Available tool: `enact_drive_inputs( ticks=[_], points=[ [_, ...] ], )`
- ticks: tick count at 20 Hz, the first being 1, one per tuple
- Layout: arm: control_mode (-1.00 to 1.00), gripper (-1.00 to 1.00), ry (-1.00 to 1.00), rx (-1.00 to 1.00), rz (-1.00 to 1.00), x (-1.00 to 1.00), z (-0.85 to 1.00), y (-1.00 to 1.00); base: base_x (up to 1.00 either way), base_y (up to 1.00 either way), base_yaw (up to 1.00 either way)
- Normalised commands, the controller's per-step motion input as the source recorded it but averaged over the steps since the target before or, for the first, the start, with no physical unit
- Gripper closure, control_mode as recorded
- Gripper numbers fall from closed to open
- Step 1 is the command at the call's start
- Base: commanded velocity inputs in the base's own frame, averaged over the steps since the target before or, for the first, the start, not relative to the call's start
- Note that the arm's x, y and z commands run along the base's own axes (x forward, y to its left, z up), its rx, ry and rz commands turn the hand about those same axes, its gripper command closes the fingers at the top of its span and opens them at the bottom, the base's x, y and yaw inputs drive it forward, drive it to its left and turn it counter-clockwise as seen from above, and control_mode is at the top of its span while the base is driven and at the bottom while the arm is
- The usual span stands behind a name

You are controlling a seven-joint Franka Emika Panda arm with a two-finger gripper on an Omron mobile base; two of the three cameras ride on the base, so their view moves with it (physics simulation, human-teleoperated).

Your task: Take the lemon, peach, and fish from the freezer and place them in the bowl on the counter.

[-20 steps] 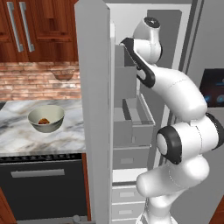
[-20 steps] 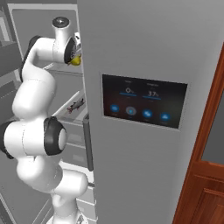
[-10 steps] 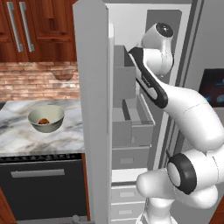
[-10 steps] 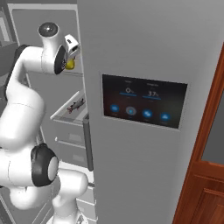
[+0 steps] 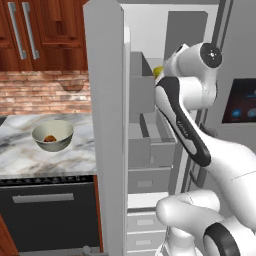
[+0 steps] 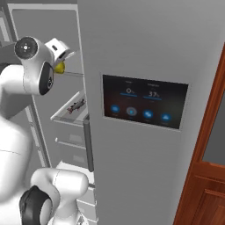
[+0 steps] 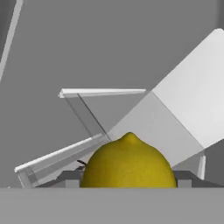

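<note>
My gripper (image 7: 127, 178) is shut on the lemon (image 7: 128, 161), a yellow oval fruit that fills the lower middle of the hand view. The lemon (image 5: 158, 71) sits at the hand high up in the open freezer (image 5: 105, 125), in front of the door bins. From the right, the lemon (image 6: 59, 67) shows just below the white hand. On the freezer's glass shelf lies the dark slim fish (image 6: 75, 106). The pale bowl (image 5: 52, 135) stands on the marble counter (image 5: 30, 157) to the left, with the orange-red peach (image 5: 50, 138) inside it.
The open freezer door stands between the arm and the counter. A door with a dark display panel (image 6: 145, 105) closes off the right. A faint reflection of the pale bowl (image 5: 72, 84) shows on the brick wall. Below the counter is a black dishwasher front (image 5: 47, 210).
The arm's upper joints have swung to the right in the left base view. The hand has shifted a little with the lemon still in it.
</note>
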Motion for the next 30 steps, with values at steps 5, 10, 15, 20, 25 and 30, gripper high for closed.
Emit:
enact_drive_inputs(
  ticks=[5, 10, 15, 20, 25, 30],
  points=[
    [-1.00, 1.00, 0.00, 0.00, 0.00, -0.78, 0.34, -0.11, 0.00, 0.00, 0.00],
    [-1.00, 1.00, 0.00, 0.00, -0.01, -0.88, 0.21, -0.29, 0.00, 0.00, 0.00],
    [-1.00, 1.00, 0.00, 0.00, -0.14, -0.99, 0.02, -0.42, 0.00, 0.00, 0.00],
    [-1.00, 1.00, 0.00, 0.10, -0.38, -0.95, -0.01, -0.34, 0.00, 0.00, 0.00],
    [-1.00, 1.00, 0.02, 0.27, -0.52, -0.59, -0.05, -0.25, 0.00, 0.00, 0.00],
    [-1.00, 1.00, 0.05, 0.42, -0.43, -0.54, 0.00, -0.27, 0.00, 0.00, 0.00]
  ],
)
